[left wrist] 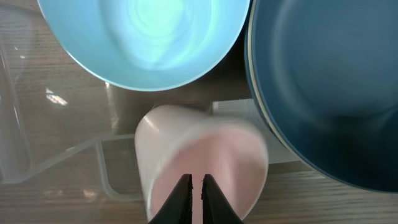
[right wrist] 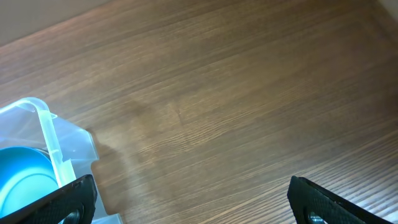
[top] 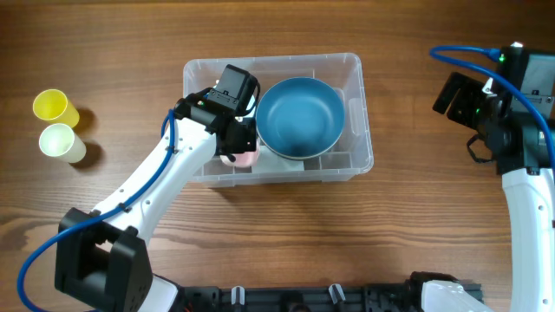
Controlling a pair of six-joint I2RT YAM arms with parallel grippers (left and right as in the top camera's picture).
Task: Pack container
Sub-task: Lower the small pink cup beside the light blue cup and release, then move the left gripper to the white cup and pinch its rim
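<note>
— Where is the large clear plastic rectangular container point(top: 351, 68) sitting?
— In the middle of the brown wooden worktop point(top: 416, 225). It's already holding a deep dark blue round bowl point(top: 299, 117) on its right side, with a light blue round bowl point(left wrist: 146, 31) beside it. The left arm is reaching in over the near left corner.
— And the left fingers point(left wrist: 183, 202)?
— They're pressing almost together, with only a sliver between them, on what I'm taking to be the wall of a pale pink plastic cup point(left wrist: 205, 152) just beside the two bowls. The right fingers point(right wrist: 65, 199) are hanging wide apart over bare wood off to the right, gripping nothing.
— What's worrying you?
— That pinch is looking thin, and the cup seems to be leaning. If the grip is slackening now, I'm expecting the cup to tip onto its side or wedge between the bowls and the container's near wall. Fingers lifting out carelessly could also be snagging the rim and dragging the cup along. And a bright yellow cup point(top: 50, 105) and a paler yellow cup point(top: 59, 140) are waiting on the left, needing room inside
</note>
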